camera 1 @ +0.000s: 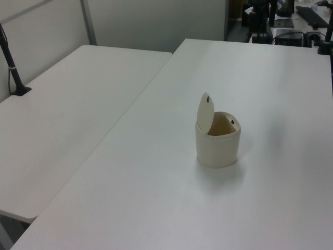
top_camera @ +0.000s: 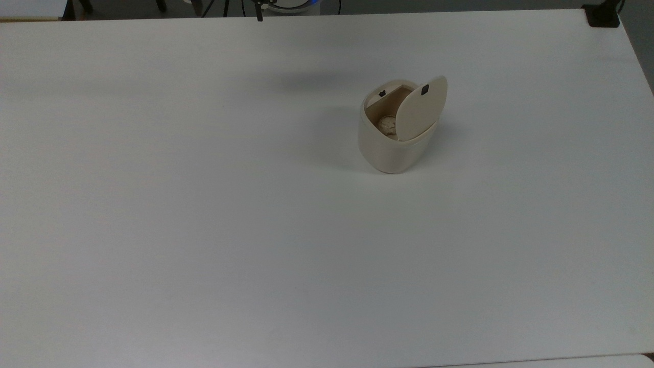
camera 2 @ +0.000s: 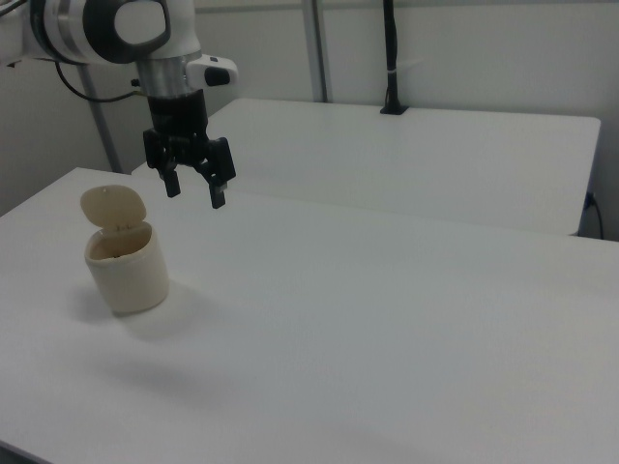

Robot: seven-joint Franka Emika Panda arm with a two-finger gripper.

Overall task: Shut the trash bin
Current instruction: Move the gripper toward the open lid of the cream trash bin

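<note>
In the right view the trash bin (camera 2: pixel 125 269) stands at the left of the frame on the white table (camera 2: pixel 387 329); it is a small cream plastic tub, smooth and matte, with a rounded-square body that leans a little in this picture; its flat rounded lid (camera 2: pixel 113 206) stands raised on its hinge above the open mouth. Up and to the right of the bin, in the upper left of the frame, the gripper (camera 2: pixel 194 191) hangs in the air, well apart from the bin; its two black fingers (camera 2: pixel 219 189) point down and stand spread apart, holding nothing; above them the arm (camera 2: pixel 116 29) is glossy white and grey with rounded joints.

In the top view the trash bin (top_camera: pixel 383 148) sits right of centre in the upper half of the frame; the lid (top_camera: pixel 420 110) tilts up on the right side of the rim and bears a small black square mark (top_camera: pixel 424 89) near its upper edge; inside lies a pale crumpled wad (top_camera: pixel 388 124), its material unclear. The table (top_camera: pixel 204 230) is plain, flat and matte white.

In the left view the trash bin (camera 1: pixel 218 147) stands right of centre, lid (camera 1: pixel 205 110) upright on its left rim; a second white table (camera 1: pixel 62 125) adjoins at the left of the frame.
</note>
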